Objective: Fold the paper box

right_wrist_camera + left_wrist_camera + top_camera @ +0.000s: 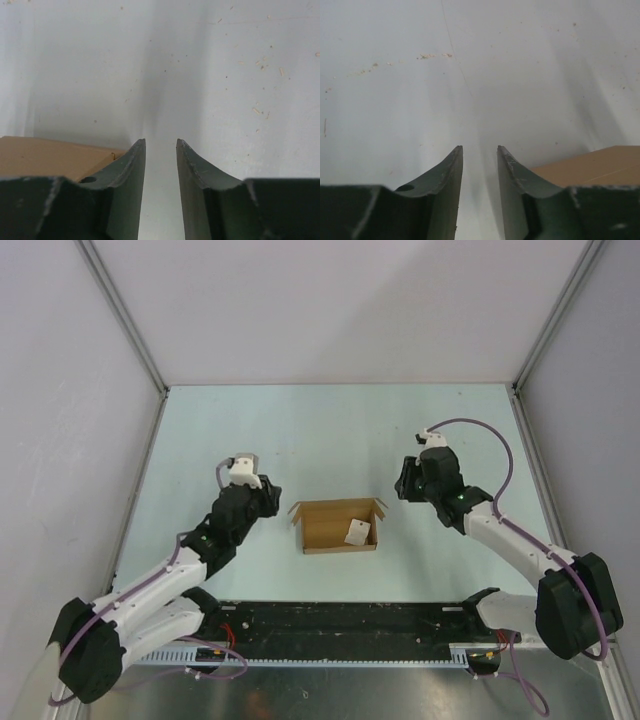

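1: Two arms over one pale table (300, 430). Why do they stand so wide apart?
2: My reading: flanking. The left arm (190, 560) and the right arm (500, 530) angle inward, so each can work one side of the paper box (335, 525) without crossing the other.
1: Box position?
2: Between them. Just right of the left gripper (479, 150), just left of the right gripper (160, 145). Near both; top view shows it touching neither. Open side up, walls raised, short flaps splayed outward at the far corners.
1: Do the wrist views agree?
2: Yes. Left wrist: tan board low in view, beside that gripper's right finger. Right wrist: tan board beside its left finger.
1: Jaws?
2: Both pairs parted by a narrow gap, only table showing through. Nothing held.
1: The pale scrap inside?
2: A white slip (357, 531) on the box floor, toward the right gripper's side. Can't tell what it is.
1: Stage?
2: Body looks formed, flaps not yet tucked. Probably why the stance is symmetric: ready to press in from both sides.
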